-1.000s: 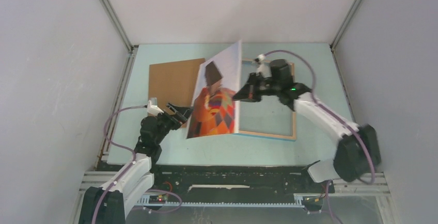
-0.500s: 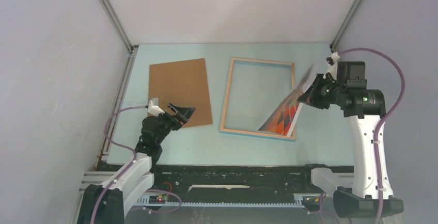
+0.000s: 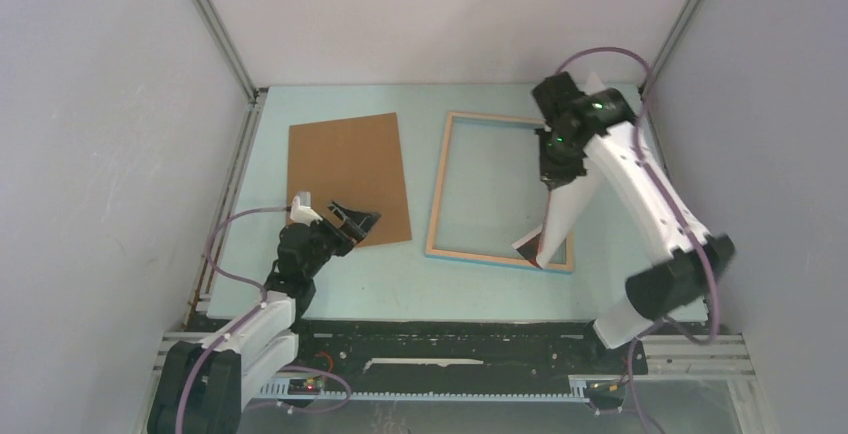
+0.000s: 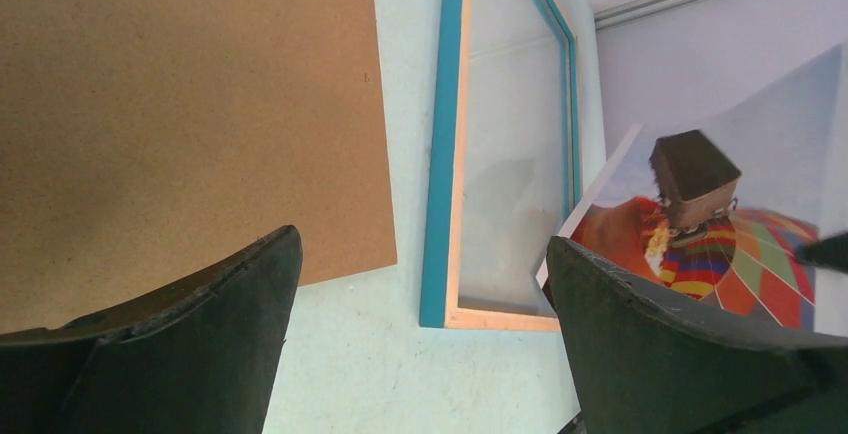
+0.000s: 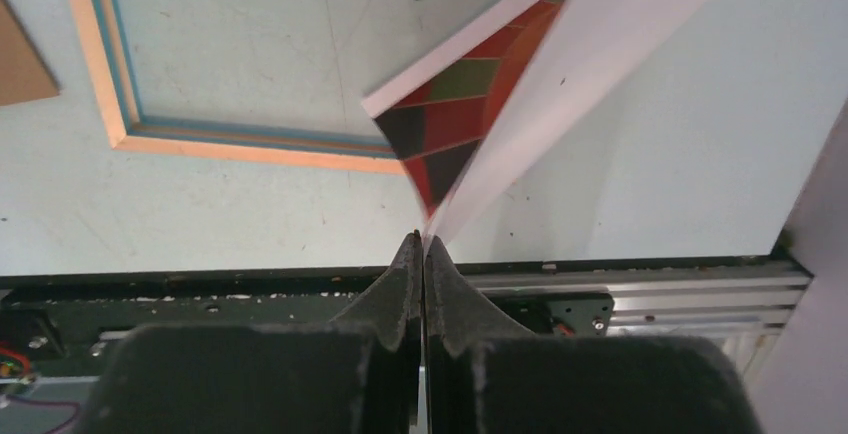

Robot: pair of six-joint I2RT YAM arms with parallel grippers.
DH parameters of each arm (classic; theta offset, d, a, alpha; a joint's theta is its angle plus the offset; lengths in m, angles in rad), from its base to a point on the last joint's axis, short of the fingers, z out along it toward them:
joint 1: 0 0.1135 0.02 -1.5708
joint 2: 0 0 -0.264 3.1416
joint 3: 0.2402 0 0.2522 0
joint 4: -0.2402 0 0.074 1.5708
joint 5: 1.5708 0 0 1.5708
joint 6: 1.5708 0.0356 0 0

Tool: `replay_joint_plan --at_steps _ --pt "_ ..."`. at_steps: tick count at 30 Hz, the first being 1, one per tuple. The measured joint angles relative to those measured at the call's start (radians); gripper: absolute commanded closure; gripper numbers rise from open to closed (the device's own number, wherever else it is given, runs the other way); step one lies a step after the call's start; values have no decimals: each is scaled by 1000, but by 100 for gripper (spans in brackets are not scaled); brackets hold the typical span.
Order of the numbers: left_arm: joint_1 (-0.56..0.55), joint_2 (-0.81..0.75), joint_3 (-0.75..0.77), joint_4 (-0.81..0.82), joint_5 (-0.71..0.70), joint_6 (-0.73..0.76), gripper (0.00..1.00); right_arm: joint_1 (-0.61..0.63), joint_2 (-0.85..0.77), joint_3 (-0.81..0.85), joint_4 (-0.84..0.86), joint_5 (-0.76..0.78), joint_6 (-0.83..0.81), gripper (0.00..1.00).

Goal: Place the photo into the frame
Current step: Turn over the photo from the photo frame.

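Observation:
The frame [image 3: 436, 194] lies flat on the pale table at centre right, light wood side up, with its blue edge showing in the left wrist view [image 4: 442, 154]. My right gripper [image 3: 556, 169] is shut on the top edge of the photo [image 3: 562, 216], which hangs steeply with its white back towards the top camera. Its lower corner hangs over the frame's near rail, by the right corner. The balloon print shows in the left wrist view [image 4: 700, 244] and the right wrist view [image 5: 470, 104]. My left gripper [image 3: 357, 220] is open and empty over the near right corner of the backing board.
A plain brown backing board [image 3: 348, 176] lies flat left of the frame. White enclosure walls stand on the left, right and back. A black rail [image 3: 450, 349] runs along the near edge of the table.
My right arm has swung the photo from the frame's left side across to its right side and turned it, so its white back now faces up. The left arm has barely moved.

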Motion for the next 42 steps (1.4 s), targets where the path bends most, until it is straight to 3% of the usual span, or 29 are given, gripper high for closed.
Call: replay_joint_plan --at_steps 8,12,19,42 --pt "0 26 0 1 6 0 0 160 401 378 -72 100 -19 100" --pt "0 37 0 2 12 0 0 196 483 505 -83 126 -36 100" --pt "0 73 1 22 29 -1 0 181 449 507 -111 127 -43 100" --pt "10 143 3 72 83 -2 0 188 53 317 -132 234 13 100"
